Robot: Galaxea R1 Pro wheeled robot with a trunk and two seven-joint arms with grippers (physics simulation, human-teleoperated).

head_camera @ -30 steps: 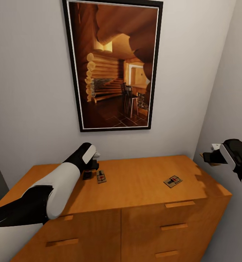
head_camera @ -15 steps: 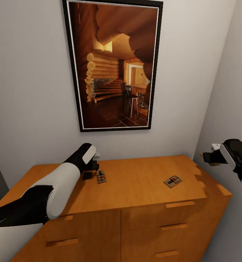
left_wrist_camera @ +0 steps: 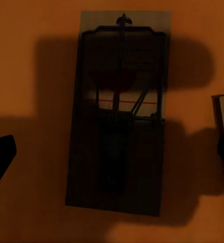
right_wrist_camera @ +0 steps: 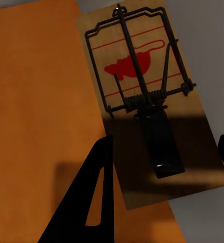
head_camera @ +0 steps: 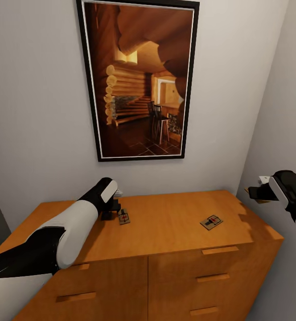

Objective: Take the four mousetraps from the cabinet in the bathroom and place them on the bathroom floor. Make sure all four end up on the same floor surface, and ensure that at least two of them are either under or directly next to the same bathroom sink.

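Two mousetraps lie on the top of the orange-brown cabinet [head_camera: 170,232]: one [head_camera: 124,217] at left of centre, one [head_camera: 211,221] toward the right. My left gripper [head_camera: 108,213] is low over the top beside the left one. In the left wrist view a further mousetrap [left_wrist_camera: 117,126] lies flat in shadow between the open fingers [left_wrist_camera: 0,159] of the left gripper [left_wrist_camera: 112,157]. My right gripper [head_camera: 254,193] hangs off the cabinet's right end, shut on a mousetrap [right_wrist_camera: 142,96] with a red mouse print; the right gripper [right_wrist_camera: 166,152] has one finger at each long edge.
A large framed picture of a log-cabin interior [head_camera: 139,80] hangs on the white wall behind the cabinet. A side wall [head_camera: 281,111] stands close on the right, next to my right arm. Drawer fronts with bar handles [head_camera: 219,250] face me.
My left gripper has sunk slightly toward the cabinet top. The right arm and the two traps lying in the open have not moved.
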